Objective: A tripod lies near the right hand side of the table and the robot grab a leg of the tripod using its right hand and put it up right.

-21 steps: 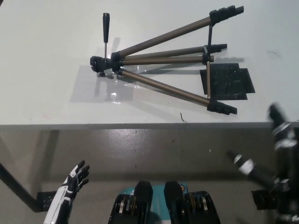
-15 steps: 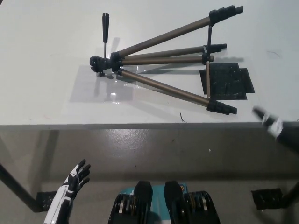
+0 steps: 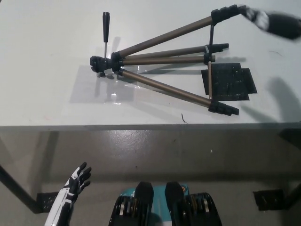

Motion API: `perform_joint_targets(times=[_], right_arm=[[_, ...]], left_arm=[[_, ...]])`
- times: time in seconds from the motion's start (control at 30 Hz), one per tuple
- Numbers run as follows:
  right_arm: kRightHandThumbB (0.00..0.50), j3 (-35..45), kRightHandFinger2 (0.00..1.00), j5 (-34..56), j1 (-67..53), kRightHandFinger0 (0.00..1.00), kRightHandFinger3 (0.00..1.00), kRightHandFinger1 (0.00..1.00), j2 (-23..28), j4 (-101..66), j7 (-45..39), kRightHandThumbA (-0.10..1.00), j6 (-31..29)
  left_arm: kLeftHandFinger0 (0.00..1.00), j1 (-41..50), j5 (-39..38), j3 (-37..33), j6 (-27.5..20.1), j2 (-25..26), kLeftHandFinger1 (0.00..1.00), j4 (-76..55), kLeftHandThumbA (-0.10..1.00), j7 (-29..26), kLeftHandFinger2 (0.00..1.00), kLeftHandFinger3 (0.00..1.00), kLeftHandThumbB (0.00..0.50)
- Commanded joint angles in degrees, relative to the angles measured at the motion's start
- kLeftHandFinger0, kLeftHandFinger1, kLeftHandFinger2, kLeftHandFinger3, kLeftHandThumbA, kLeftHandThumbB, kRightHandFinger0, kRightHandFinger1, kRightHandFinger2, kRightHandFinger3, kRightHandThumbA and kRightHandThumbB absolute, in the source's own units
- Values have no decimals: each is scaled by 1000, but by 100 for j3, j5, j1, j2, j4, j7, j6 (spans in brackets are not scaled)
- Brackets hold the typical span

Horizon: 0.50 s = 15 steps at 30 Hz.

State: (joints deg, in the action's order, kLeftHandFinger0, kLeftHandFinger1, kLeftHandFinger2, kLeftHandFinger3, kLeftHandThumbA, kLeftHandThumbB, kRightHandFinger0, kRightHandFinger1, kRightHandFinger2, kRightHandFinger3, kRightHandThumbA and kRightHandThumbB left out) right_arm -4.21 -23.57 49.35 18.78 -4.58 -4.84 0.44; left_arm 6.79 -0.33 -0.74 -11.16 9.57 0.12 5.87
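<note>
1. Left hand (image 3: 75, 182): white with black fingers, at my lower left, below the table edge and over the floor. Fingers spread apart, holding nothing. Resting.

2. Table (image 3: 47, 94): pale top filling the upper half of my view, its front edge running straight across the middle. A dark table leg shows at the lower left, beneath the top.

3. Black mat (image 3: 233, 84): flat dark patch on the tabletop, right of centre, partly under the tripod's leg ends.

4. Tripod (image 3: 160, 60): lying on its side on the table, right of centre. Its head (image 3: 101, 63) points to my left; the three bronze legs fan out toward the right. The nearest leg ends in a black foot (image 3: 225, 109) close to the table's front edge. The middle leg ends just above the mat. The far leg climbs to the upper right. A thin black pan handle (image 3: 106, 28) sticks up from the head toward the far side of the table.

5. Right hand (image 3: 270, 20): black with white markings, blurred, at the upper right corner, at the tip of the far leg's black foot (image 3: 225, 13). I cannot tell whether it touches the foot, nor how its fingers are set.
</note>
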Motion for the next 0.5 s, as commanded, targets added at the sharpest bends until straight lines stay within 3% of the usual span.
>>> perform_joint_targets(times=[0.0,0.03,0.07,0.13,0.27,0.47], right_arm=[[500,-1227,1000,-1530,2488,1000,1000,1000,143,2001,-1157,920,910],[500,-1360,1000,-1559,2627,1000,1000,1000,86,2282,-1133,916,866],[500,-1535,1000,-1587,2834,1000,1000,1000,-12,2672,-1172,904,810],[500,-1796,1000,-1610,3103,1000,1000,1000,-151,3218,-1181,878,699],[500,-2336,1000,-1716,3639,1000,1000,1000,-581,4563,-994,823,533],[500,-3183,1000,-1954,4151,1000,1000,1000,-1087,6025,-1121,888,458]], left_arm=[[1000,-15,157,-69,-235,146,1000,-175,1000,111,1000,1000,297],[1000,-2,112,-67,-224,155,1000,-191,1000,138,1000,1000,283],[1000,-12,52,-66,-362,159,1000,-124,1000,168,1000,1000,236],[1000,-16,81,-68,-406,153,1000,-103,1000,152,1000,1000,222],[1000,-1,58,-93,-371,153,1000,-108,1000,186,1000,1000,268],[1000,36,145,-89,-258,126,1000,-187,1000,122,1000,1000,329]])
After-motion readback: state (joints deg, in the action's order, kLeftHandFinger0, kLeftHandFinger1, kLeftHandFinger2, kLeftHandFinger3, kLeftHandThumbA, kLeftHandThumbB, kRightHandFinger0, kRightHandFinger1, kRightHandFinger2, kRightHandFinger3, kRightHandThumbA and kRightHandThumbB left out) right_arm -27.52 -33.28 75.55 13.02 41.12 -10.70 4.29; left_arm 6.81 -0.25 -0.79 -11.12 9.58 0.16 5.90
